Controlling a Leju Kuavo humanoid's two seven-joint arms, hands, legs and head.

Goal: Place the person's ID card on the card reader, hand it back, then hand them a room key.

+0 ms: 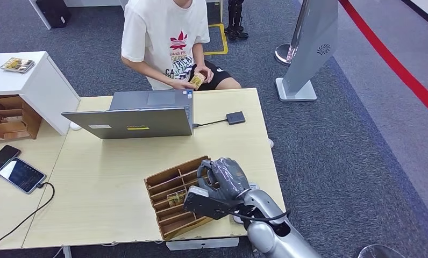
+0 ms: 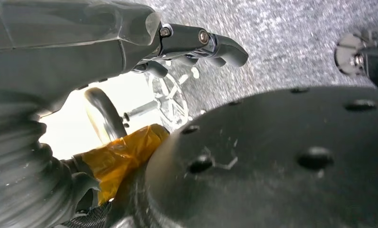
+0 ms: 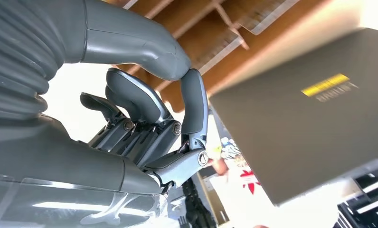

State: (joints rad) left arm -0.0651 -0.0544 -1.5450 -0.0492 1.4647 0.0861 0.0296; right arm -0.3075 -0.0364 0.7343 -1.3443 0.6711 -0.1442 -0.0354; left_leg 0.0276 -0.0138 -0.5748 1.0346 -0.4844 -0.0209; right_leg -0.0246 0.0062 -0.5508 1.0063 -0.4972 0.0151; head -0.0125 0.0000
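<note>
Take the open grey laptop [image 1: 142, 115] as your landmark. Your right hand [image 1: 222, 180] is moving over the slotted brown wooden card organiser [image 1: 171, 196], which sits on the pale wooden counter [image 1: 104, 183] on the robot's side of the laptop. This is probably where the room keys are kept, which would explain why the hand is moving here. In the right wrist view the dark fingers [image 3: 135, 102] are curled in towards the thumb, with nothing visibly between them, so judge the hand closed and empty. One small patterned card [image 1: 176, 198] lies in a middle slot of the organiser, just beside the hand.

Beyond the laptop, the person in the white T-shirt [image 1: 166, 40] holds a small yellowish card [image 1: 197, 80] in both hands, close to the body. This looks like the ID card, so it is with them and not on the reader. The small black square card reader [image 1: 235, 117] lies on the counter just to the right of the laptop, tethered to it by a cable and bare on top, within the person's reach.

Your left hand [image 2: 196, 45] hangs low near the carpeted floor, its fingers apart and holding nothing.
</note>
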